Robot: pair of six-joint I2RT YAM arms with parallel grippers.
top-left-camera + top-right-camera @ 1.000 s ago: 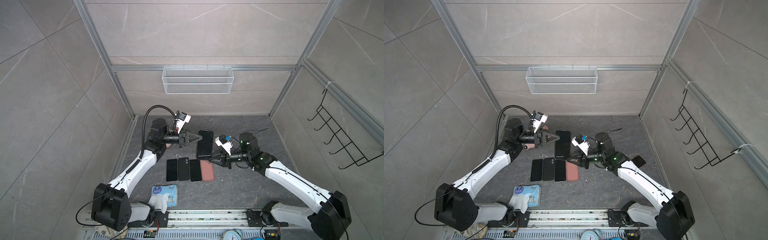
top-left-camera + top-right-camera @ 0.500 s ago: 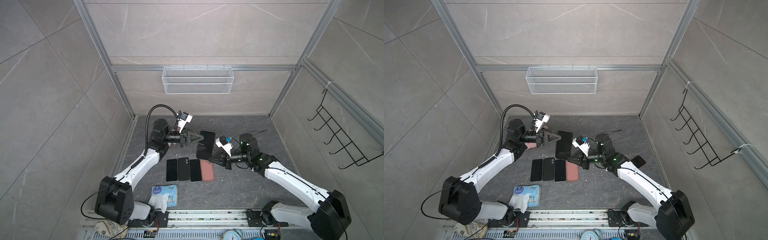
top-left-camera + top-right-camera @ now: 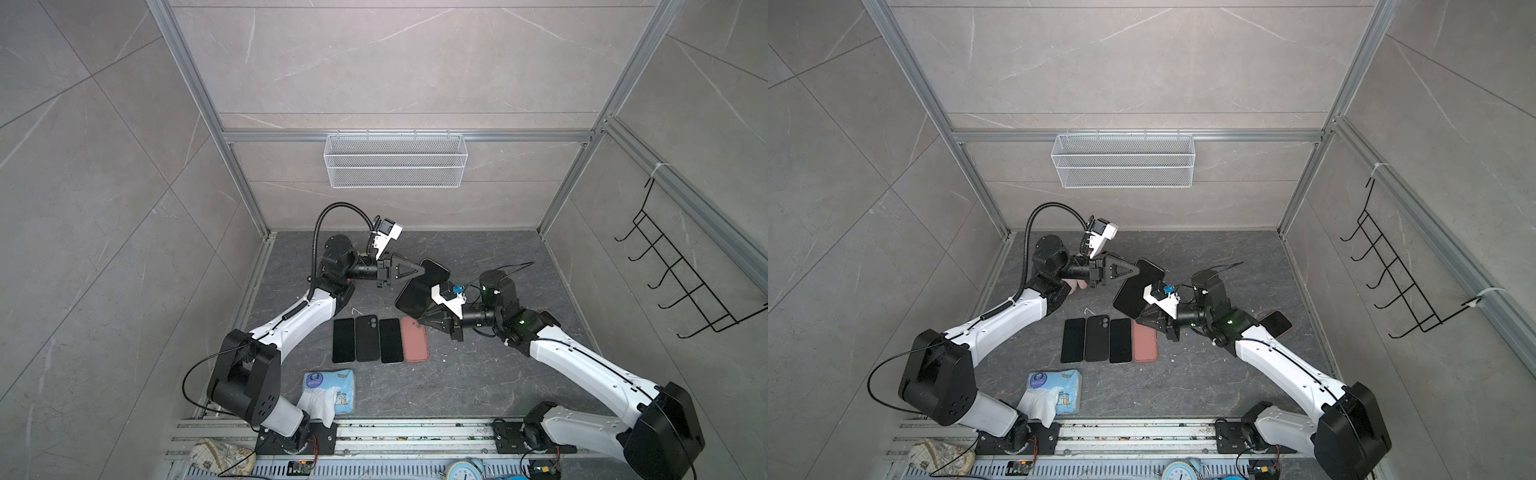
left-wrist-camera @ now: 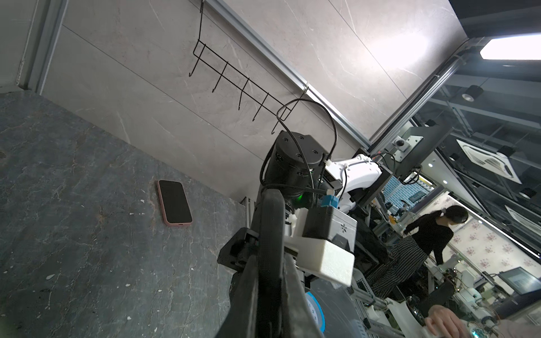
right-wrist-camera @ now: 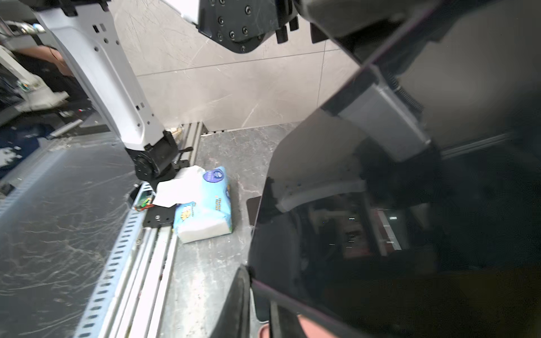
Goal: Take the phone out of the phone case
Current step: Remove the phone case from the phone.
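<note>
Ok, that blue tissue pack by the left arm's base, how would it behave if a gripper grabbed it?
The tissue pack looks soft and film-wrapped, so it would probably squash and sag, not stay stiff. Being paper, it is likely light for its bulk. A white tissue sticks out of its opening and might pull free if pinched there.

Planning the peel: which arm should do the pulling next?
Probably right: the right gripper pinches the phone at its near corner, where a case peels; the left gripper clamps the far end.
</note>
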